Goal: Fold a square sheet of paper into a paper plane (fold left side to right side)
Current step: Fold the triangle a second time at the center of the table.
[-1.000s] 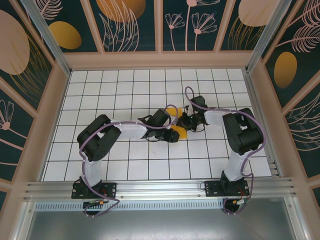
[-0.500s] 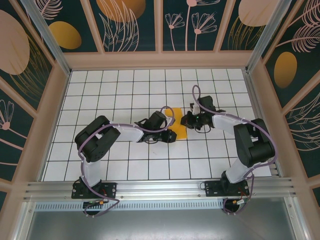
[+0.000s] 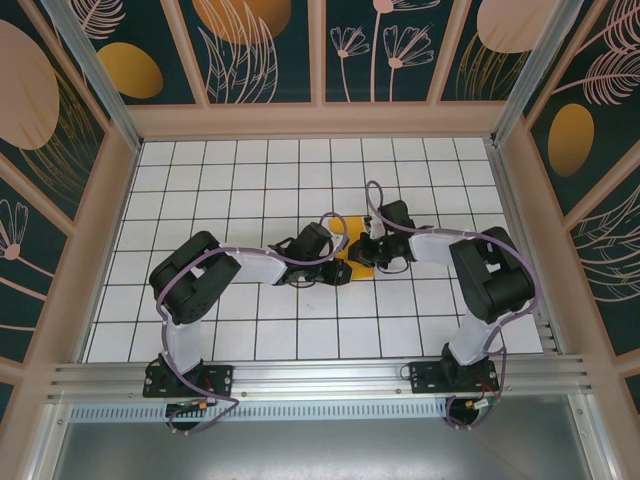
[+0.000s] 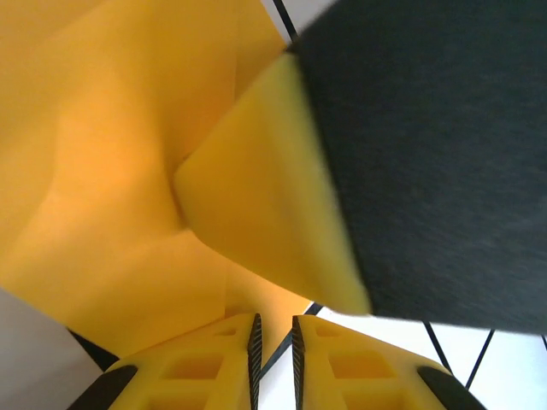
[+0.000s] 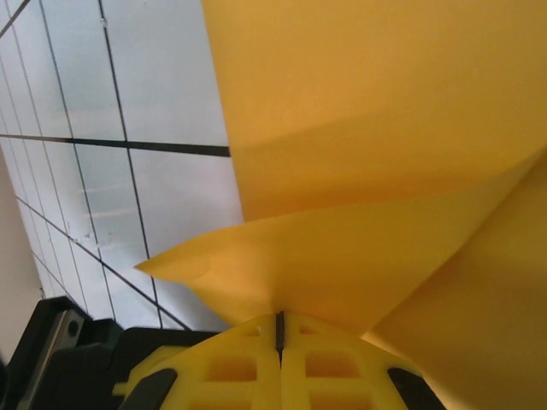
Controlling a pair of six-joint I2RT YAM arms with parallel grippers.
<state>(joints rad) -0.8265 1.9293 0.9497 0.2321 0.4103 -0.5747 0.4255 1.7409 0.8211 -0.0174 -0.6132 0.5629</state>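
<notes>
Yellow moulded fingers (image 5: 231, 371) of the right tool (image 5: 279, 321) meet along a thin dark seam, closed on a raised flap of the creased sheet of thin orange-yellow paper (image 5: 385, 102). The flap ends in a blunt point to the left, above the white desk (image 5: 162, 85) ruled with black grid lines. In the left wrist view the left tool (image 4: 274, 323) has its yellow fingers (image 4: 205, 359) drawn almost together with a narrow slit between them; whether paper lies in that slit cannot be told. The sheet (image 4: 111, 171), folded in several layers, spreads ahead of it, and a dark grey block with a yellow face (image 4: 427, 154) stands over the paper's right part. Seen from above, the left tool (image 3: 338, 262) and the right tool (image 3: 368, 250) face each other near the middle of the desk (image 3: 250, 180), with the sheet (image 3: 360, 271) lying between and beneath them, partly hidden. Both black arms trail purple cables (image 3: 190, 270), and dark floral wall panels (image 3: 260, 50) enclose the desk.
</notes>
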